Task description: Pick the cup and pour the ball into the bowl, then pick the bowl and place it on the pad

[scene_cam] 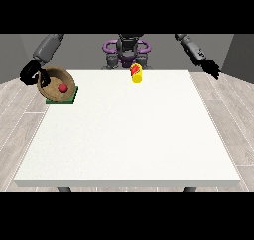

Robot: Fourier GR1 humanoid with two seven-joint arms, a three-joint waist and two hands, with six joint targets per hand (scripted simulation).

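A wooden bowl [53,82] sits tilted over the green pad [62,99] at the table's left edge, its opening turned towards the camera. A red ball [63,88] lies inside the bowl. The hand at the view's left [31,73] is curled round the bowl's far left rim. A yellow cup [137,74] with a red mark stands upright near the table's far edge, in front of the robot. The hand at the view's right [213,68] hangs off the table's right side, away from everything.
The white table [129,135] stretches wide towards the camera. The robot's torso [127,50] stands behind the far edge. The pad lies flush with the table's left edge.
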